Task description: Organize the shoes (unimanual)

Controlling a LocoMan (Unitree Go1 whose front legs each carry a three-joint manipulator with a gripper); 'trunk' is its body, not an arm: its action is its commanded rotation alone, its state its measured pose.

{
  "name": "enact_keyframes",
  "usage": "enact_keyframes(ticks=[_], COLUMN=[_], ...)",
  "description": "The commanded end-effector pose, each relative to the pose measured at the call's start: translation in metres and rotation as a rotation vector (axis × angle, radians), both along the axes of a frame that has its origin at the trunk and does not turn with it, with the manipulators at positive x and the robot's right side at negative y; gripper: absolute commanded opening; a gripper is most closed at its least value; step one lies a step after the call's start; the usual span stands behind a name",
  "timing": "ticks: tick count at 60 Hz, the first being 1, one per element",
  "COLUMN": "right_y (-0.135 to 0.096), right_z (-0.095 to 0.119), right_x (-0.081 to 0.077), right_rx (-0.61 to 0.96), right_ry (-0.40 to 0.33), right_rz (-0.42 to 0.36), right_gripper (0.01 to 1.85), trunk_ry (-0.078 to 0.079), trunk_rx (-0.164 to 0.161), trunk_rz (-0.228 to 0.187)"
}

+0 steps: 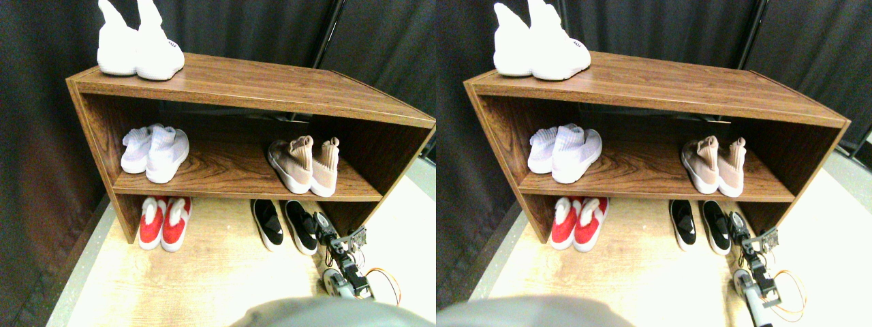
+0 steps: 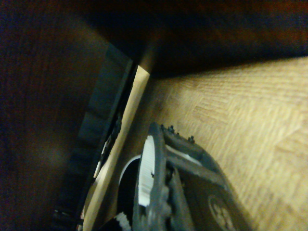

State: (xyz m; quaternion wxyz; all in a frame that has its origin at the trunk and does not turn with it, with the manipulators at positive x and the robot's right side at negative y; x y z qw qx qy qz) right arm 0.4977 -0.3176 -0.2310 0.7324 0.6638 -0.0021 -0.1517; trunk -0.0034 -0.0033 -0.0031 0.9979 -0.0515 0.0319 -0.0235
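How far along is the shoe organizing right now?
Looks done: the beige-tan pair sits side by side on the middle shelf. In hand: the right gripper is down on the floor beside the black pair, close against the nearer shoe; the views don't show whether it grips. Left: possibly straightening or shelving the black pair; they still sit a little apart.

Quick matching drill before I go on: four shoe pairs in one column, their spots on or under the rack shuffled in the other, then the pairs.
1 all-white high-cuff knit pair
2 beige-tan knit pair with white soles
3 black knit pair with white soles
4 red-and-white pair

A floor, under shelf, left
B top board
C middle shelf, right
D floor, under shelf, right

1-B, 2-C, 3-D, 4-A
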Motion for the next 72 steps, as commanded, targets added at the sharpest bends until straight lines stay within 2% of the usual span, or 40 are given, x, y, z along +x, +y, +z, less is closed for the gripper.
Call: enact_keyframes(ticks=[1,33,57,72], right_y=[0.006,0.038,0.040,0.046], right_z=[0.006,0.013,0.014,0.015], right_x=[0.004,0.009,0.006,0.001], right_rx=[0.009,0.039,0.036,0.060], right_ry=[-0.040,-0.049,-0.070,-0.055], right_rz=[0.023,0.024,0.049,0.030], right_gripper=[0.06,0.06,0.06,0.06], trunk_ry=[0.018,0.024,0.028,0.028], trunk_rx=[-0.020,-0.039,-0.042,-0.041], trunk_rz=[0.018,0.035,0.036,0.039])
